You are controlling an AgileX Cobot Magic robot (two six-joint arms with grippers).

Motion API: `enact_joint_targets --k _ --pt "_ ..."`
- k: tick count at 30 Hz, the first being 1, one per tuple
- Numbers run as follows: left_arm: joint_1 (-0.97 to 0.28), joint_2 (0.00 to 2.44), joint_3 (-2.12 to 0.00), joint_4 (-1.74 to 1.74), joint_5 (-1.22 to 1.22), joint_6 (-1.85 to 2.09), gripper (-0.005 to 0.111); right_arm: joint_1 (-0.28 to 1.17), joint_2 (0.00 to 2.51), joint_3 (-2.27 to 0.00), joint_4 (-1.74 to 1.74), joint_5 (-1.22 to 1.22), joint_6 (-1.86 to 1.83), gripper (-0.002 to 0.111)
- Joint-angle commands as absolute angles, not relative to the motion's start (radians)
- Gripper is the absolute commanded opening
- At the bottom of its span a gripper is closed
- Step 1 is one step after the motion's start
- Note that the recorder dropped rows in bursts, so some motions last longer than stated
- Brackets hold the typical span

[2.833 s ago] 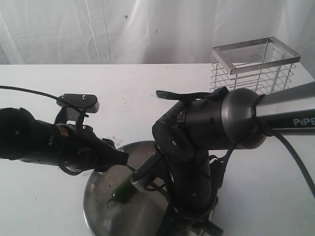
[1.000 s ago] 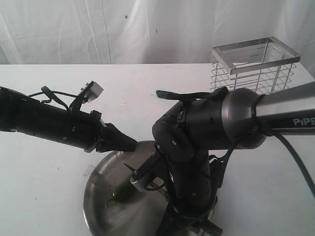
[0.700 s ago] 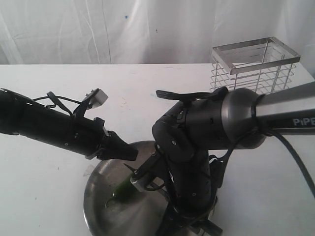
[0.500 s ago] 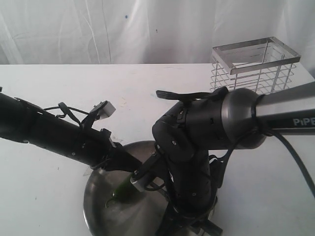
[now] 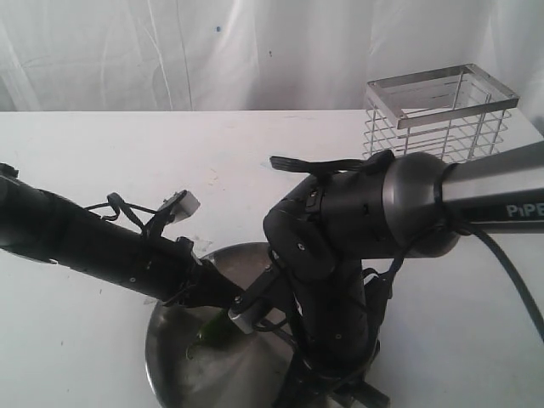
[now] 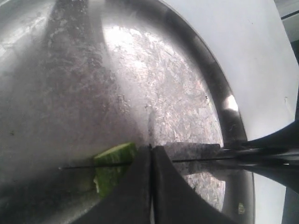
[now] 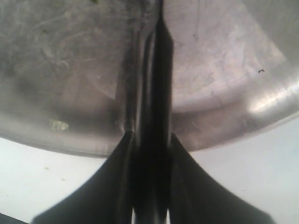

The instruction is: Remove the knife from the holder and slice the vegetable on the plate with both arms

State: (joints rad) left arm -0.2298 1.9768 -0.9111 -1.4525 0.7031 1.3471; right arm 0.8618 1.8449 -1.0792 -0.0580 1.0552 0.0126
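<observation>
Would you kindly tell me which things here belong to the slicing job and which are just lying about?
Job: knife, green vegetable, steel plate, wire holder, left gripper, right gripper.
Just there: white table, white curtain.

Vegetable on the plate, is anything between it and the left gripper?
Yes, the knife. In the left wrist view the shut left gripper sits right beside the vegetable; only the knife, seen edge-on, crosses the vegetable.
</observation>
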Motion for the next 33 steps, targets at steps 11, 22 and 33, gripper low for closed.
enact_joint_targets --k 11,22,33 --pt "-0.231 1.849 -0.910 -1.450 0.589 1.367 0.000 0.866 1.845 -1.086 -0.062 1.071 -0.006 0.000" --pt "-0.231 1.852 -0.908 -1.449 0.551 1.369 0.000 0.866 1.845 -1.086 -0.062 1.071 -0.007 0.000" --pt "-0.231 2.018 -0.907 -1.456 0.569 1.391 0.000 0.866 1.845 -1.086 -0.063 1.085 0.000 0.000"
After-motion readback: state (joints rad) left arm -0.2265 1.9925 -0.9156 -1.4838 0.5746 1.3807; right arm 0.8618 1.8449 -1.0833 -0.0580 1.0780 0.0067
